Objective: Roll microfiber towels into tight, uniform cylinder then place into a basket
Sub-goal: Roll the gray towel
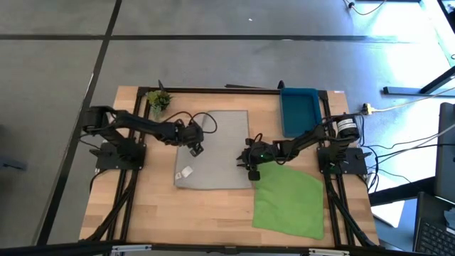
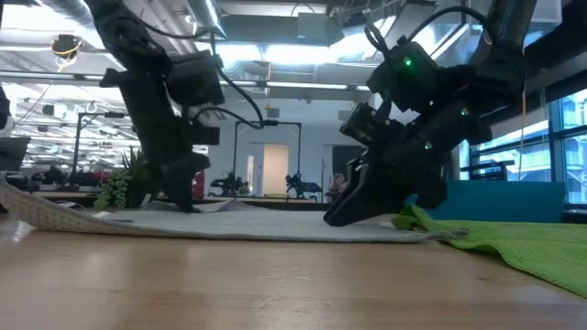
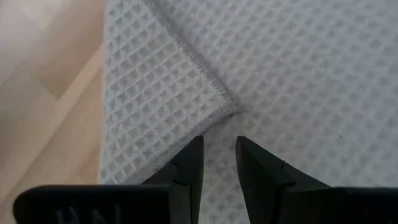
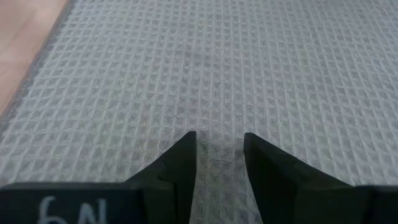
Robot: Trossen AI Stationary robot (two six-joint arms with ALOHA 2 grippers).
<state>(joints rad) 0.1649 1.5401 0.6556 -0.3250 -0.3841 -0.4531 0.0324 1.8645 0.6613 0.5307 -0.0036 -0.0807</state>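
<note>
at the middle of the tabletop [image 1: 142, 213] the grey towel [image 1: 220, 153] lies flat, one corner folded over. the left gripper [image 3: 219, 146] and right gripper [image 4: 219, 142] press onto it – jaws parted, grasping nothing. the green towel [image 1: 291, 203] lies beside it, near the blue basket [image 1: 298, 110].

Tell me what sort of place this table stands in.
Probably a robotics lab or open workshop: exposed ceiling ducts overhead, other robot arms on benches behind, and cables running beside the wooden table.
</note>
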